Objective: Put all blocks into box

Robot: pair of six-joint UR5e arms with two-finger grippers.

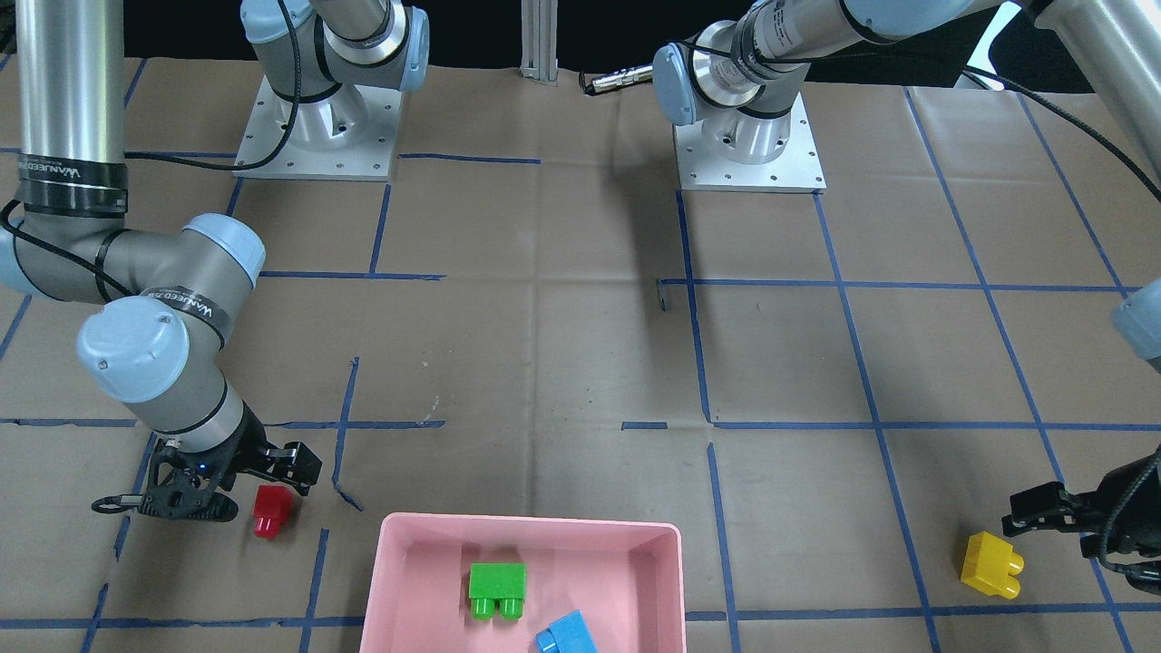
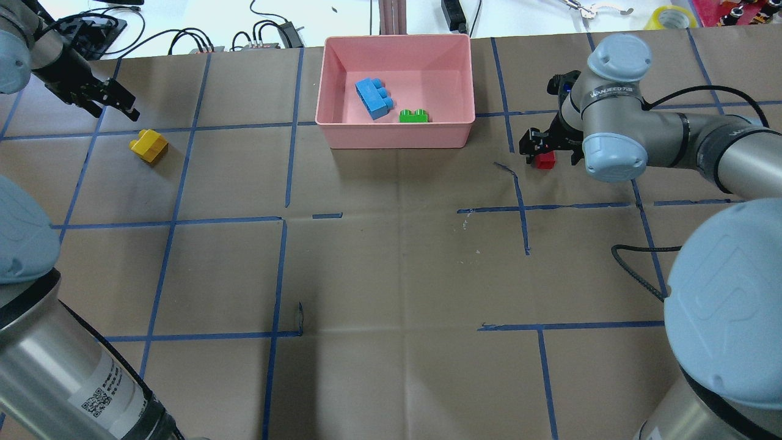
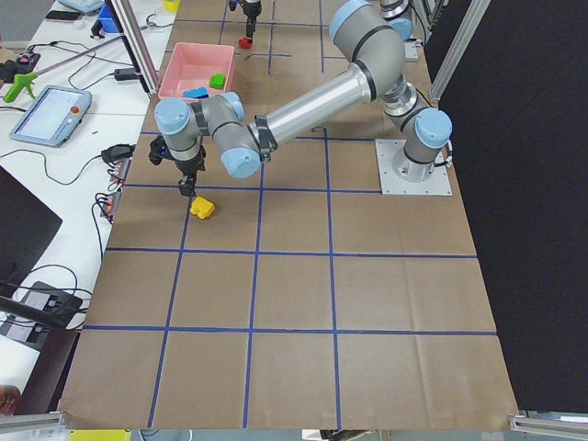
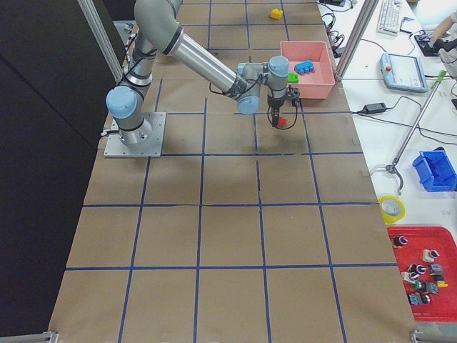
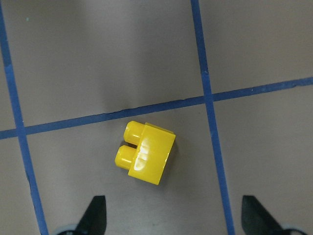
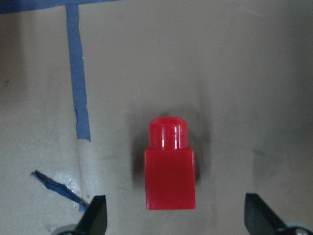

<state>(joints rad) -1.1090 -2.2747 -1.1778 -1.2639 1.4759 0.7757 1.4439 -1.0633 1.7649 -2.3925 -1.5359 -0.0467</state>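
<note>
Blocks are sitting apart: green block (image 2: pixel 413 115) and blue block (image 2: pixel 373 98) inside the pink box (image 2: pixel 397 137), red block (image 6: pixel 170 178) and yellow block (image 5: pixel 145 159) outside it on the paper-covered table (image 2: pixel 391 275) marked with blue tape lines (image 2: pixel 183 222). Both arms are reaching out, wrists pointing down. Right gripper (image 6: pixel 177 218) is hovering wide open over the red block, not touching it. Left gripper (image 5: pixel 175 215) is hovering wide open just beside the yellow block.

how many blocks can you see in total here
4. The blue block and green block lie inside the pink box; the yellow block lies outside by the left end effector; the red block under the right end effector. None seems hidden.
</note>
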